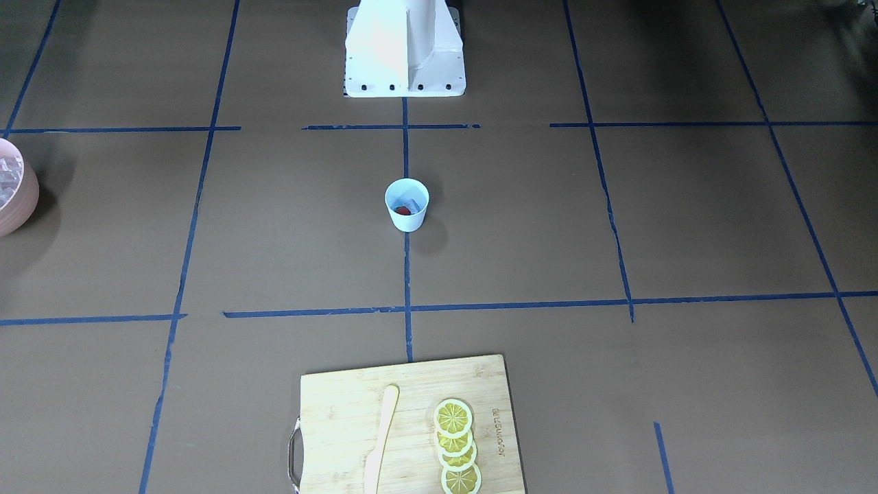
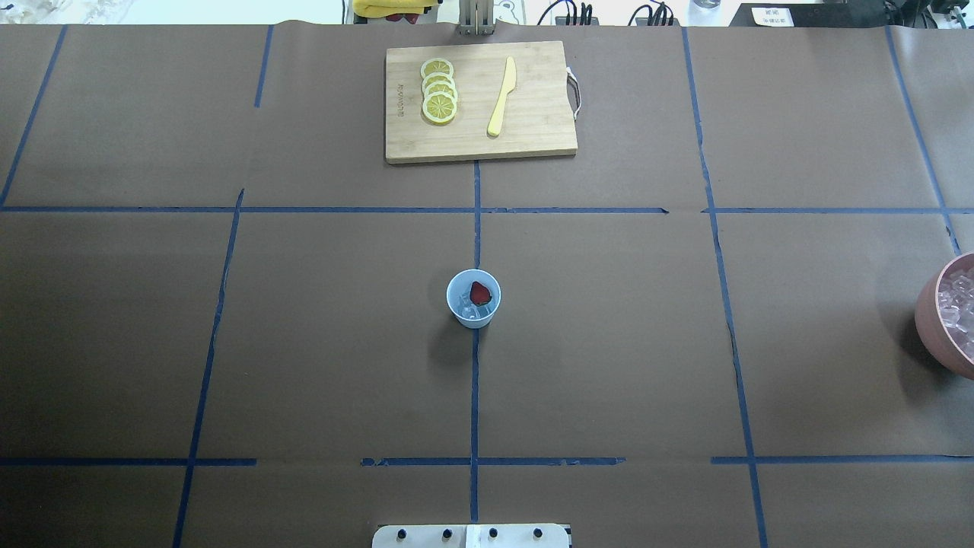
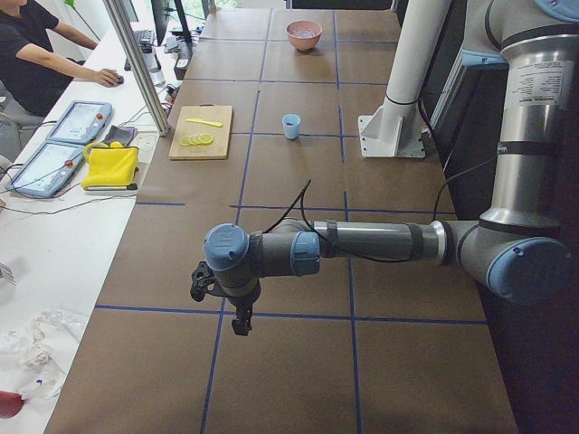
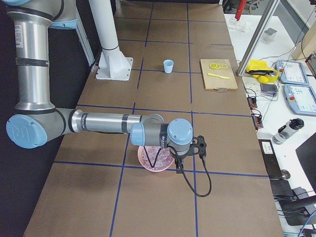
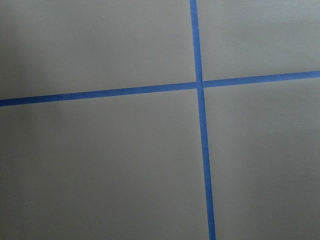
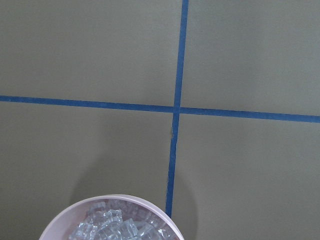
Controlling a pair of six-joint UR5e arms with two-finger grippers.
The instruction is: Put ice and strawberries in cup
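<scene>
The pale blue cup (image 2: 473,298) stands upright at the table's middle on a blue tape line; it also shows in the front view (image 1: 407,204). Inside it lie a red strawberry (image 2: 479,292) and clear ice cubes (image 2: 465,310). More ice (image 2: 960,304) fills the pink bowl (image 2: 924,304) at the right edge. My left gripper (image 3: 241,325) hangs over bare table far from the cup; it is open. My right gripper (image 4: 180,165) hangs beside the pink bowl (image 4: 148,165); it is open. The right wrist view shows the bowl's rim (image 6: 125,199) and ice (image 6: 115,227), no fingers.
A wooden cutting board (image 2: 533,129) at the far side holds lemon slices (image 2: 439,91) and a yellow knife (image 2: 502,95). The robot's white base (image 1: 405,48) stands on the near side. A person sits at a side bench (image 3: 36,54) with tablets.
</scene>
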